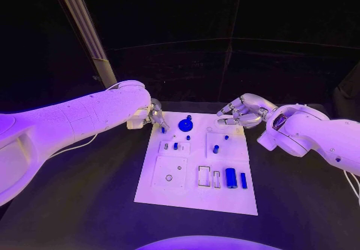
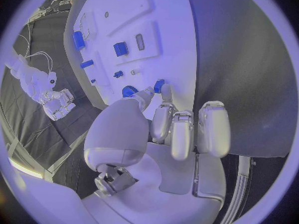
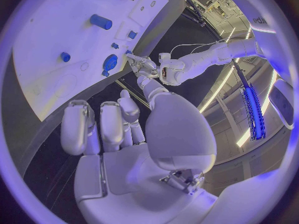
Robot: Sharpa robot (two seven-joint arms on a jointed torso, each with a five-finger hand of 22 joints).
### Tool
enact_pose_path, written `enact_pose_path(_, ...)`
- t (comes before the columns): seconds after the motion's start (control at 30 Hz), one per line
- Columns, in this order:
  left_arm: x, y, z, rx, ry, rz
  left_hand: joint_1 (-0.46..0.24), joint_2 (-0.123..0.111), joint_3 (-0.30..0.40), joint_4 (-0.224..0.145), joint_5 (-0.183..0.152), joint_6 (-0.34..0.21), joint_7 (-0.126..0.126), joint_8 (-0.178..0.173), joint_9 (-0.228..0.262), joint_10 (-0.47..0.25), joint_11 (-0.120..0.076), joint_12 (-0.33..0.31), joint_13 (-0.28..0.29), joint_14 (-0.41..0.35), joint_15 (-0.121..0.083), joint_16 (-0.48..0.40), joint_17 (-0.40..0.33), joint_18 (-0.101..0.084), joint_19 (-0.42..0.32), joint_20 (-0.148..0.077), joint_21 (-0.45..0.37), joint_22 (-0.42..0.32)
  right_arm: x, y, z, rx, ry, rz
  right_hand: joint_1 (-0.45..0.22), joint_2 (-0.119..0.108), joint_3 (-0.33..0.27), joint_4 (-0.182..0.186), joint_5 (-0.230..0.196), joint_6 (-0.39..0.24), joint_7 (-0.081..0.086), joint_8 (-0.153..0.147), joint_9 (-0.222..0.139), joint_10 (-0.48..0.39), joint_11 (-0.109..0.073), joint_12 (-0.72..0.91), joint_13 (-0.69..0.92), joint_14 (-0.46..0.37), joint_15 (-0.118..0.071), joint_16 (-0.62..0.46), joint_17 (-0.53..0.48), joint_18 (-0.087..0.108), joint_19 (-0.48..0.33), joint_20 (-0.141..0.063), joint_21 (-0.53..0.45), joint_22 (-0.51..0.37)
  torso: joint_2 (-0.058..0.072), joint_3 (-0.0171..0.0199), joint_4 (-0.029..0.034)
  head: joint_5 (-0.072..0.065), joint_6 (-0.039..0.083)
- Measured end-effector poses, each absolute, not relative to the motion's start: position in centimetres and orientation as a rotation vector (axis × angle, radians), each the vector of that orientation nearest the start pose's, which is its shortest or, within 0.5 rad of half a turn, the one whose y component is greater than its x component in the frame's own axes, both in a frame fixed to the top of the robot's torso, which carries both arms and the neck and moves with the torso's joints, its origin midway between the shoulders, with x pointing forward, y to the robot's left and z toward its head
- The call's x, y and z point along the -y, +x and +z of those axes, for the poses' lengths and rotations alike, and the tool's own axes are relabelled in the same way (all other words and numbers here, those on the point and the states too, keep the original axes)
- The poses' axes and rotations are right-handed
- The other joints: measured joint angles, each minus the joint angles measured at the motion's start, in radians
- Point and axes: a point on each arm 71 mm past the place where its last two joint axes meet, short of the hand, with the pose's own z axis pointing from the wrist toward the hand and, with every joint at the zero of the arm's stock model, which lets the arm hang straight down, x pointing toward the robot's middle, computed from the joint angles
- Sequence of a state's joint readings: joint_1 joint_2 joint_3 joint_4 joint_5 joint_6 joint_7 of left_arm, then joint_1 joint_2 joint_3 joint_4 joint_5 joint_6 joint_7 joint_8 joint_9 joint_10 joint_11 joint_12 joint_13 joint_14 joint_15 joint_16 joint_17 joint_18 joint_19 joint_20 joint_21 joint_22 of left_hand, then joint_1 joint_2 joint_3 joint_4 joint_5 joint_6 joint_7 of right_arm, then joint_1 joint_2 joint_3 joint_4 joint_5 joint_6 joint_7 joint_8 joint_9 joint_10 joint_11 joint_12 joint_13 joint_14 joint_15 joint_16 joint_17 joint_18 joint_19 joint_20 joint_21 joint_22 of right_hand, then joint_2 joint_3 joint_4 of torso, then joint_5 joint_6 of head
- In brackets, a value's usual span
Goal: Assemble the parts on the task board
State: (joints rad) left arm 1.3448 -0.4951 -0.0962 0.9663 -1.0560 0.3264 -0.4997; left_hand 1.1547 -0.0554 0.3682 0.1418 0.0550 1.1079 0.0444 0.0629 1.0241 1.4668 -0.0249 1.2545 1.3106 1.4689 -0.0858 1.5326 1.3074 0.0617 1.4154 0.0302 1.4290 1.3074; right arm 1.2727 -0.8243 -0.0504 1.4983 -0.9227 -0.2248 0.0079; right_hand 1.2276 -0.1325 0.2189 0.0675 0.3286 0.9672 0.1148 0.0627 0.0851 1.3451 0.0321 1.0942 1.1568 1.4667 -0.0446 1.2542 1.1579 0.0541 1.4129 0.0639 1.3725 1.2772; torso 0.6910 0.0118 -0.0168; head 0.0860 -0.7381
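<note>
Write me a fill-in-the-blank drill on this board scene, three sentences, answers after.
1. The left hand is at the task board's far ___ corner.
2. The round blue disc lies nearer the ___ hand.
3. The right hand holds ___, its fingers apart.

Missing words: left; left; nothing

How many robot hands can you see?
2. The left hand is at the task board's far left corner; the right hand is at its far right corner.

Matt white task board; smooth, glossy silver left hand.
</note>
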Motion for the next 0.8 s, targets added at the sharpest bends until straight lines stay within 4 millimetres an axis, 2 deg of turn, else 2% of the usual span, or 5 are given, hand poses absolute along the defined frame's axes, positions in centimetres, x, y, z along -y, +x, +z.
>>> enact_pose_path(0.37,-20.19,57.80,-19.82,-2.367,-0.202,-0.225,0.023,0.023,0.039,-0.069,-0.001,-0.004,-0.004,-0.004,-0.009,0.000,0.000,-0.008,0.000,0.000,0.000,0.000,0.000,0.000,0.000,0.000,-0.004,0.000,19.51,49.92,-16.08,-1.782,0.231,0.993,0.000,0.000,0.000,0.000,0.000,0.000,0.000,0.000,0.000,0.000,0.000,0.000,0.000,0.000,0.000,0.000,0.000,0.000,0.000,0.000,0.000,0.000,0.000,0.0000,0.0000,-0.001,-0.002)
enact_pose_path(0.5,-20.19,57.74,-19.85,-2.368,-0.205,-0.233,0.044,0.032,0.064,-0.111,-0.005,-0.010,-0.002,-0.001,-0.012,-0.001,0.002,-0.011,0.000,0.000,0.000,0.000,0.000,0.000,0.000,0.000,-0.004,0.000,19.51,49.91,-16.08,-1.782,0.231,0.993,0.000,0.000,0.000,0.000,0.000,0.000,0.000,0.000,0.000,0.000,0.000,0.000,0.000,0.000,0.000,0.000,0.000,0.000,0.000,0.000,0.000,0.000,0.000,0.0000,-0.0001,-0.001,-0.002)
enact_pose_path(0.6,-20.28,57.64,-19.86,-2.365,-0.208,-0.241,0.061,0.037,0.060,-0.115,-0.003,-0.013,0.002,-0.001,-0.012,-0.001,0.002,-0.011,0.000,-0.002,0.002,0.000,0.000,0.000,0.000,0.000,-0.004,0.000,19.52,49.91,-16.08,-1.782,0.231,0.993,0.000,0.000,0.000,0.000,0.000,0.000,0.000,0.000,0.000,0.000,0.000,0.000,0.000,0.000,0.000,0.000,0.000,0.000,0.000,0.000,0.000,0.000,0.000,0.0000,-0.0001,-0.002,-0.001)
enact_pose_path(0.73,-20.47,57.36,-19.79,-2.355,-0.211,-0.258,0.061,0.037,0.057,-0.118,0.023,-0.015,0.003,0.011,-0.010,-0.001,0.002,-0.011,0.000,-0.002,0.002,0.000,0.000,0.000,0.000,0.000,-0.004,0.000,19.53,49.90,-16.08,-1.782,0.231,0.993,0.000,0.000,0.000,0.000,0.000,0.000,0.000,0.000,0.000,0.000,0.000,0.000,0.000,0.000,0.000,0.000,0.000,0.000,0.000,0.000,0.000,0.000,0.000,0.0000,0.0000,-0.002,-0.001)
enact_pose_path(0.8,-20.56,57.11,-19.72,-2.347,-0.210,-0.271,0.061,0.037,0.058,-0.118,0.023,-0.015,0.004,0.013,-0.010,-0.001,0.002,-0.011,0.000,-0.002,0.002,0.000,0.000,0.000,0.000,0.000,-0.004,0.000,19.54,49.91,-16.08,-1.782,0.231,0.993,0.000,0.000,0.001,-0.001,0.000,0.000,0.000,0.000,0.000,0.000,0.000,0.000,0.000,0.000,0.000,0.000,0.000,0.000,0.000,0.000,-0.001,0.000,0.000,-0.0001,0.0000,-0.002,-0.002)
